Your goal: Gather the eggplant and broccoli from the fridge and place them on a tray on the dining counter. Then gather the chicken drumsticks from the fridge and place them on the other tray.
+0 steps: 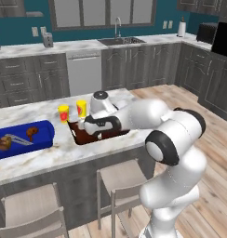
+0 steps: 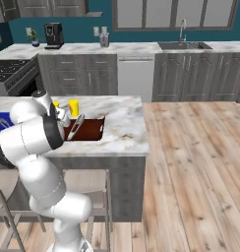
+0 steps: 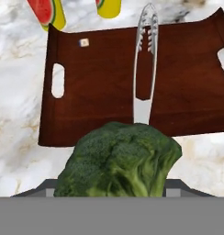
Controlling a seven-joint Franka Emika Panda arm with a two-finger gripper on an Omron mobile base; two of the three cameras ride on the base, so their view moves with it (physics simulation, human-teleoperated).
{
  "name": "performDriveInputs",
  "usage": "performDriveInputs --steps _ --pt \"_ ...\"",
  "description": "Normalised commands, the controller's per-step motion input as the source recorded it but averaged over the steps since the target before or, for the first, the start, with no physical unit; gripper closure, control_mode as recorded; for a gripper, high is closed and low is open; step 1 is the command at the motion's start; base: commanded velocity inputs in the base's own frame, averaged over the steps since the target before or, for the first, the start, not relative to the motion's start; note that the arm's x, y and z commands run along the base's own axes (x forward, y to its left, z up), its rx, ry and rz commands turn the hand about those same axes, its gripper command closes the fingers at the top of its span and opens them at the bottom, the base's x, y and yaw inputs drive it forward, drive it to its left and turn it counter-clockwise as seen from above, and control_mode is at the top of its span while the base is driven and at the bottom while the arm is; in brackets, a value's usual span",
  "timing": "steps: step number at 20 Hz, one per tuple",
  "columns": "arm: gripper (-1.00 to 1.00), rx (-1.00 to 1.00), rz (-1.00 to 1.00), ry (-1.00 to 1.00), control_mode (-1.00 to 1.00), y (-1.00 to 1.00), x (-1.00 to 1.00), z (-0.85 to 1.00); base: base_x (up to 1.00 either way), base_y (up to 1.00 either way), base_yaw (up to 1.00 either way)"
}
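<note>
Hand view puts the broccoli (image 3: pixel 120 160) right at your hand (image 3: pixel 118 195), low in the picture and in front of the fingers, so you are grasping it; the fingertips themselves are hidden behind the florets. Past the broccoli lies the brown tray (image 3: pixel 100 87), flat on the marble surface (image 3: pixel 17 92), with a pair of metal tongs (image 3: pixel 146 59) lying lengthwise across its middle. The broccoli hangs over the tray's near edge rather than resting on it, as far as you can judge. Beyond the tray's far edge stand two yellow cups (image 3: pixel 52 13), just beside it.

From the left base view, your hand (image 1: pixel 90 124) reaches over the near end of the brown tray (image 1: pixel 85 139), with the cups (image 1: pixel 81 108) behind. Well apart, toward the left end of the surface, sits the blue tray (image 1: pixel 45 135), and on it you can see two brown lumps (image 1: pixel 31 132) that look like drumsticks, plus a second pair of tongs (image 1: pixel 15 139).

Where you stand in the task: the broccoli is at the tray and needs only to be set down and let go. No eggplant can be made out on the brown tray, so it is likely left to fetch from the fridge. The drumsticks appear already placed on the other tray, though you cannot be sure how many were wanted.
</note>
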Motion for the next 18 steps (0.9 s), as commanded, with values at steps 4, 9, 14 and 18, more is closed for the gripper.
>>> performDriveInputs --steps 4,9,14,18 --pt "1.00 0.00 -0.03 0.01 -1.00 0.14 0.28 -0.15 0.00 0.00 0.00" --pt "1.00 0.00 -0.02 0.01 -1.00 0.11 0.22 -0.23 0.00 0.00 0.00" --pt "1.00 0.00 -0.02 0.01 -1.00 0.06 0.22 -0.21 0.00 0.00 0.00" --pt "1.00 0.00 -0.02 0.01 -1.00 0.05 0.25 -0.16 0.00 0.00 0.00"
